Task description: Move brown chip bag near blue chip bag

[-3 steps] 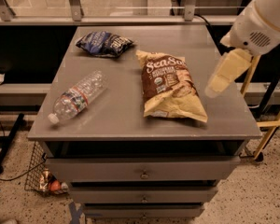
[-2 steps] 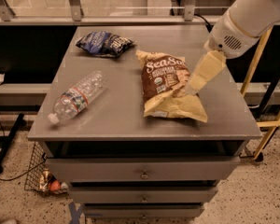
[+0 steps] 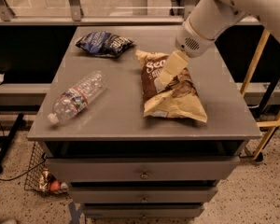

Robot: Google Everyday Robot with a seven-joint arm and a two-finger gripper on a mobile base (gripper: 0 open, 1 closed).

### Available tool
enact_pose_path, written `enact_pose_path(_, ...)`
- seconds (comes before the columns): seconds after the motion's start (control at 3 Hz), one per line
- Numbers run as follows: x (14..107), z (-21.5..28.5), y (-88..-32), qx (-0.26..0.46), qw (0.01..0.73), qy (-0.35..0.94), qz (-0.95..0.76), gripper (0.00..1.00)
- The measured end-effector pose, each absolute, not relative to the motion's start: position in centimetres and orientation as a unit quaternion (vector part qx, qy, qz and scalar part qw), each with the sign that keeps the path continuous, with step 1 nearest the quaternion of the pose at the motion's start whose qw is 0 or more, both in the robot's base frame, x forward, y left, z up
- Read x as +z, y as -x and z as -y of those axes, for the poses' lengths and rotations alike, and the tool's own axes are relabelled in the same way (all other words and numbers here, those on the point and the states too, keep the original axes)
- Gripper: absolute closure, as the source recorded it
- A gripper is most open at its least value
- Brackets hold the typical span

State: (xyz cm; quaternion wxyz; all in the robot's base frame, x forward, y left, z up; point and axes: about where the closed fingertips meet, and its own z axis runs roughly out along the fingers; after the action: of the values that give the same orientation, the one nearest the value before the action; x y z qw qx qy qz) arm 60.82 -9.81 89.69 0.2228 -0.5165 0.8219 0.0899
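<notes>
The brown chip bag (image 3: 170, 90) lies flat on the right half of the grey cabinet top (image 3: 126, 111), tan with a dark brown front panel. The blue chip bag (image 3: 104, 43) lies at the far left of the top, apart from it. My gripper (image 3: 165, 76) comes in from the upper right on the white arm (image 3: 210, 17) and hangs over the upper middle of the brown bag, covering part of its lettering. Whether it touches the bag does not show.
A clear plastic water bottle (image 3: 79, 97) lies on its side at the front left. Drawers (image 3: 142, 174) sit below the top. A wooden frame (image 3: 263, 78) stands to the right. A wire basket (image 3: 42, 176) sits on the floor at the left.
My gripper has moved left from beside the table's right edge to over the brown chip bag. The bags and the bottle have not moved.
</notes>
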Motion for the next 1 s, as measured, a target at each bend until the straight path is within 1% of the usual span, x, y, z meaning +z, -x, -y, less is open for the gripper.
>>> enact_pose_path(0.33, 89.9, 6.5, -62.9, 0.099, 0.238, 0.529, -0.808, 0.0)
enact_pose_path(0.67, 89.3, 4.1, -64.0, 0.101, 0.235, 0.542, -0.8, 0.0)
enact_pose_path(1.0, 88.4, 3.5, -65.0, 0.09, 0.227, 0.541, -0.804, 0.0)
